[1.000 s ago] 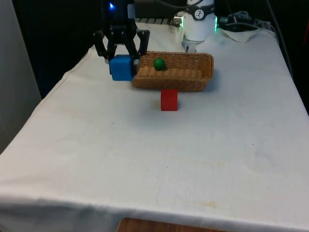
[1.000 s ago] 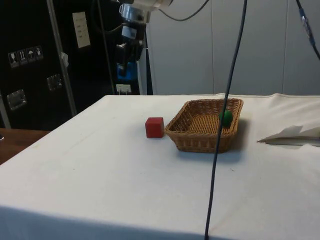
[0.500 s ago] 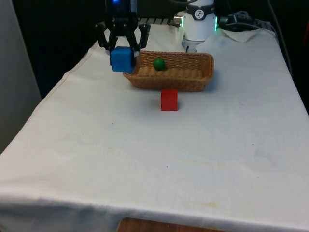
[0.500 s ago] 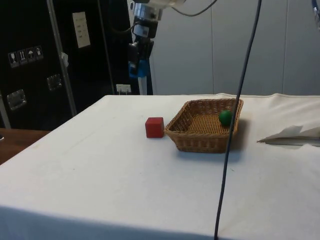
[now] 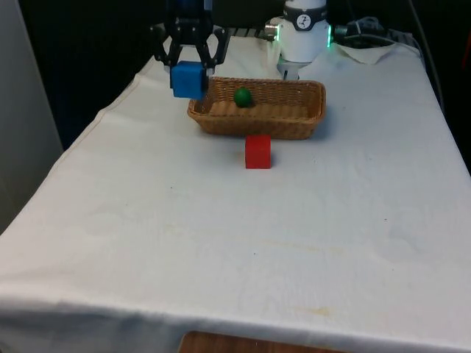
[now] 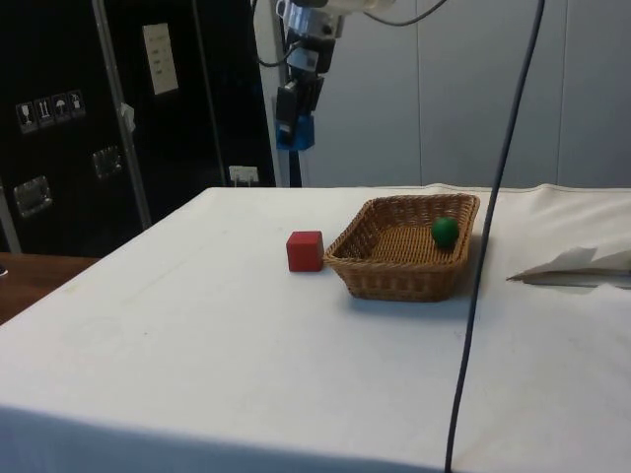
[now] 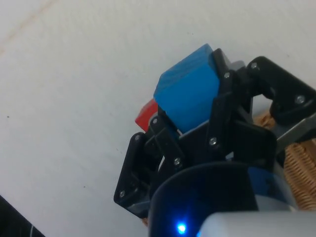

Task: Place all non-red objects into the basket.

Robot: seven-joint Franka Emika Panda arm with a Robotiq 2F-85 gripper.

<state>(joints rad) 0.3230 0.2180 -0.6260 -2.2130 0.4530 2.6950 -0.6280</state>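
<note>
My gripper (image 5: 188,73) is shut on a blue cube (image 5: 187,79) and holds it in the air beyond the wicker basket's (image 5: 294,123) corner at the front view's left. From the side, the gripper (image 6: 297,126) and blue cube (image 6: 299,132) hang high above the table, over the space behind the red cube (image 6: 305,250). At the wrist, the blue cube (image 7: 190,89) sits clamped between the black fingers (image 7: 222,94). A green ball (image 5: 242,96) lies inside the basket (image 6: 394,281). The red cube (image 5: 257,151) rests on the cloth just in front of the basket.
Crumpled white cloth and cables (image 5: 368,40) lie at the table's far end at the front view's right. A dark cable (image 6: 488,227) hangs across the side view. The table edge at the front view's left (image 5: 88,129) runs close below the gripper.
The gripper has stayed at the same height with the blue cube and shifted a little toward the front view's far end. The ball and red cube have not moved.
</note>
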